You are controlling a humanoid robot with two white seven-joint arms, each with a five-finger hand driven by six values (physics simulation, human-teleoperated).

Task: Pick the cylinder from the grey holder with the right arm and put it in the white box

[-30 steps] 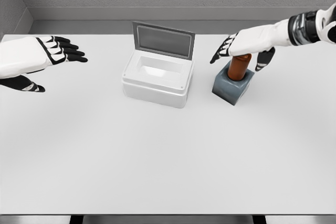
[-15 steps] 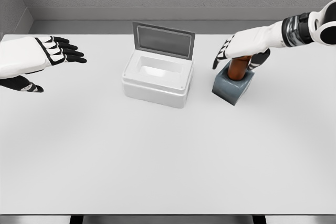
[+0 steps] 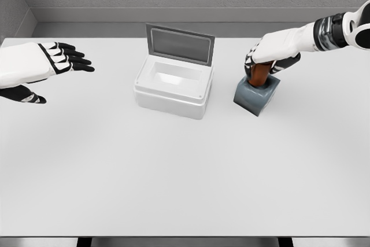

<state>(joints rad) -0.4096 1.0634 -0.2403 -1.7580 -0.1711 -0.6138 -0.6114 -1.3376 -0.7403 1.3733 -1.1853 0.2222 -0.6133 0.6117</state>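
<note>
So, over on the far left: left hand [image 3: 29, 67] hovering above the counter [image 3: 173, 172], fingers [image 3: 72, 59] spread flat, holding nothing. Near the middle, toward the back: white box [image 3: 173, 88] with its grey lid [image 3: 179, 43] flipped up at the rear, inside looking bare. Just right of the box, not touching it: grey holder [image 3: 254, 93], sitting turned a bit, with the brown cylinder [image 3: 258, 75] upright in its socket. On top of that: right hand [image 3: 272, 56], arm coming in from the upper right, fingers curled down round the cylinder's upper part, thumb on the far side. Can't tell how tight the grip is. Cylinder not lifted, bottom end down in the holder.
</note>
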